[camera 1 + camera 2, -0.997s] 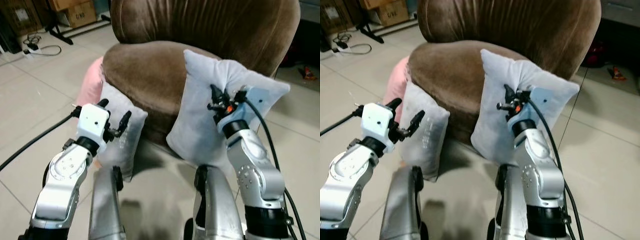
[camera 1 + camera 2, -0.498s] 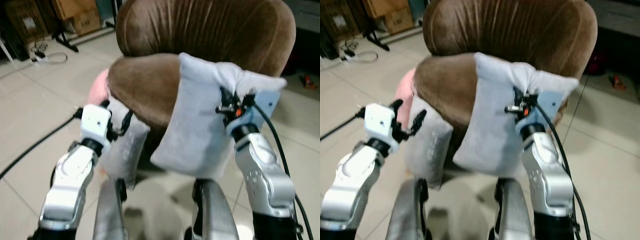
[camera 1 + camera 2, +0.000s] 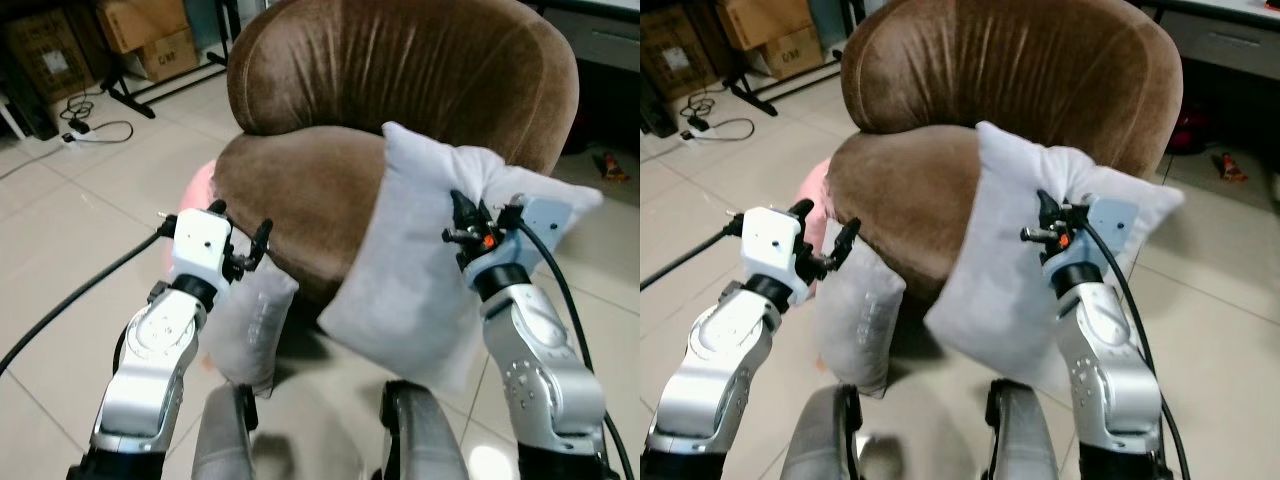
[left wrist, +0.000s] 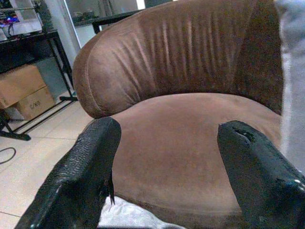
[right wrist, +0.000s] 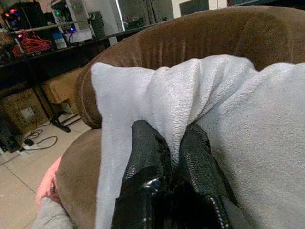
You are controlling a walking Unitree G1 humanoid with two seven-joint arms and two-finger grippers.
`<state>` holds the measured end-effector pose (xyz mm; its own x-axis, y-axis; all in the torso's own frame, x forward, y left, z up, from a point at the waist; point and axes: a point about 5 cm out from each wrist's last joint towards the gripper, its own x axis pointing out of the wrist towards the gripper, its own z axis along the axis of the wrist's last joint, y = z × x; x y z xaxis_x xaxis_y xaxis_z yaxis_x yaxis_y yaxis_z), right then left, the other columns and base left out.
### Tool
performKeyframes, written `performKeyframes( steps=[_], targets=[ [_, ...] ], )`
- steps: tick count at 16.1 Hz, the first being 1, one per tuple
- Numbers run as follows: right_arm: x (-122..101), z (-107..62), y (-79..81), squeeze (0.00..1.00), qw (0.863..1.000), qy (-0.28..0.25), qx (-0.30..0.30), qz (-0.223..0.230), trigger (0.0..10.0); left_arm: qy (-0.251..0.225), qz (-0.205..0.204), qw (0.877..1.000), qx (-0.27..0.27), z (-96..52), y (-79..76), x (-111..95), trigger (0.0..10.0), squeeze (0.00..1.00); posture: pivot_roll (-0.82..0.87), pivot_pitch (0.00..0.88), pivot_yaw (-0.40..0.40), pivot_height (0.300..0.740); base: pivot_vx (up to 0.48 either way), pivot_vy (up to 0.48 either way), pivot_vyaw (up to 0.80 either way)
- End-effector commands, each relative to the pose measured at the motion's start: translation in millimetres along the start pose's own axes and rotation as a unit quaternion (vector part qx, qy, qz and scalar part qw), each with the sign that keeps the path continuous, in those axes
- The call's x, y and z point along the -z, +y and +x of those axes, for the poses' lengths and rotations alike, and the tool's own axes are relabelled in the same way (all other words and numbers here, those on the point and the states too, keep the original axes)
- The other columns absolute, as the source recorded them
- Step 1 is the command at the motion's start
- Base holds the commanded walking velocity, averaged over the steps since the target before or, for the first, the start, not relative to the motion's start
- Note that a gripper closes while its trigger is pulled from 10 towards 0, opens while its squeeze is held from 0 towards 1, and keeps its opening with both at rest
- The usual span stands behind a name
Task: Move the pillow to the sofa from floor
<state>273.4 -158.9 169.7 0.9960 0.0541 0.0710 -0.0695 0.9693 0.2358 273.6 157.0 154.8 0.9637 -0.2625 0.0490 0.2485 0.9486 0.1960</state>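
My right gripper [image 3: 462, 212] is shut on the top edge of a grey pillow [image 3: 420, 275], which hangs off the floor in front of the brown sofa chair [image 3: 330, 170]. In the right wrist view its fingers [image 5: 147, 157] pinch a fold of the pillow [image 5: 248, 138]. A second grey pillow [image 3: 250, 315] leans against the chair's front on the floor. My left gripper [image 3: 240, 240] is open just above it, at the seat's left edge, holding nothing. The left wrist view looks across the seat [image 4: 190, 143] between the open fingers [image 4: 90, 167].
A pink cushion [image 3: 200, 190] lies on the tiled floor at the chair's left side. Cardboard boxes [image 3: 150, 40], a stand and cables [image 3: 90, 125] sit at the back left. Open tiled floor lies to the left and right of the chair.
The right gripper has lifted the pillow up and slightly right, so it now hangs level with the seat front. The camera has shifted too. The left gripper stays open.
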Motion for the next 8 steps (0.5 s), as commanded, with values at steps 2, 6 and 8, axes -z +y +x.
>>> performKeyframes(
  steps=[2,6,8],
  targets=[
    [-8.8,-1.8,5.4,0.0,1.0,-0.016,-0.015,-0.01,10.0,0.001,0.003,1.0,-0.003,1.3,-0.4,0.6,10.0,0.0,-0.04,0.0,0.007,0.631,0.0,0.0,0.0],
    [-8.7,-2.1,6.9,0.0,1.0,-0.016,-0.017,-0.007,10.0,0.0,0.003,1.0,0.0,1.3,-0.9,0.9,10.0,0.0,-0.04,0.0,0.012,0.665,0.0,0.0,0.0],
    [-5.7,-4.9,6.4,0.0,1.0,-0.011,-0.014,-0.004,10.0,0.004,0.004,1.0,0.004,-1.0,-2.4,3.3,10.0,0.0,-0.04,0.0,0.016,0.684,0.0,0.0,0.0]
  ],
)
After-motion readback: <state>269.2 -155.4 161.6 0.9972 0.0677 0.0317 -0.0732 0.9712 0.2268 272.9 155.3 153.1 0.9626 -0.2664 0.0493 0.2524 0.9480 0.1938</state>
